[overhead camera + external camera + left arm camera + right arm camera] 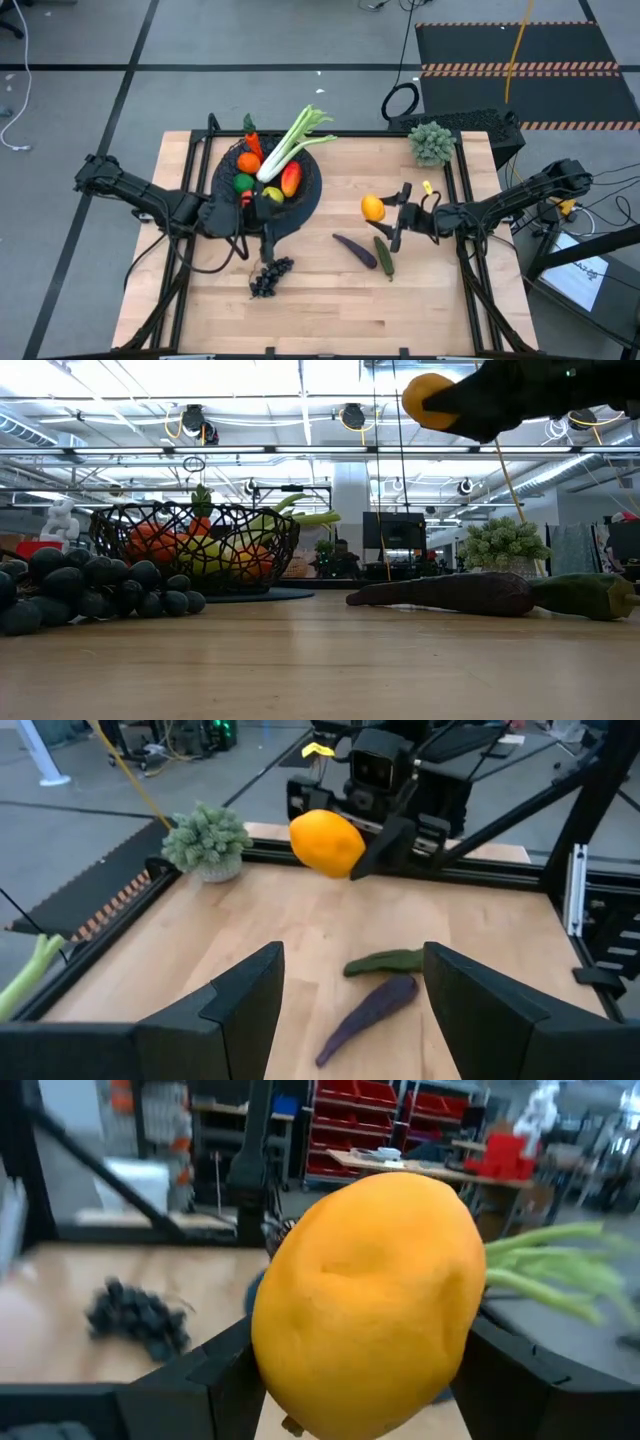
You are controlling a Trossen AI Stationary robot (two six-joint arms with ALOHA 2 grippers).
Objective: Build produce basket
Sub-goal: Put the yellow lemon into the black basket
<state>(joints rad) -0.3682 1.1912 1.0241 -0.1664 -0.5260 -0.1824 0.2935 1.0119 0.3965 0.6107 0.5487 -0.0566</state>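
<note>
The basket (300, 200), a black wire-mesh bowl, stands on the table's left half and holds a carrot, an orange, a green apple, a mango, a lemon and the leafy stalk (290, 145). My left gripper (350, 980) is open at the basket's near right side (262, 222) and points toward the table's right. My right gripper (385, 210) is shut on an orange (372, 207), high over the table in the low view (430, 400). The dark grapes (270, 277), purple eggplant (355, 250) and cucumber (384, 256) lie flat on the table. My right gripper pinches the orange (365, 1300) between its two fingers (200, 1375), one on each side of the fruit. The fingers come level from the table's right, pointing left. The orange (327, 842) is lifted clear of the table, well above the eggplant and cucumber.
A grey-green frilly clump (432, 142) stands at the far right corner. A black frame rail (460, 190) runs along the table's edges. Bare wood lies between the basket and the eggplant and along the near edge (330, 320).
</note>
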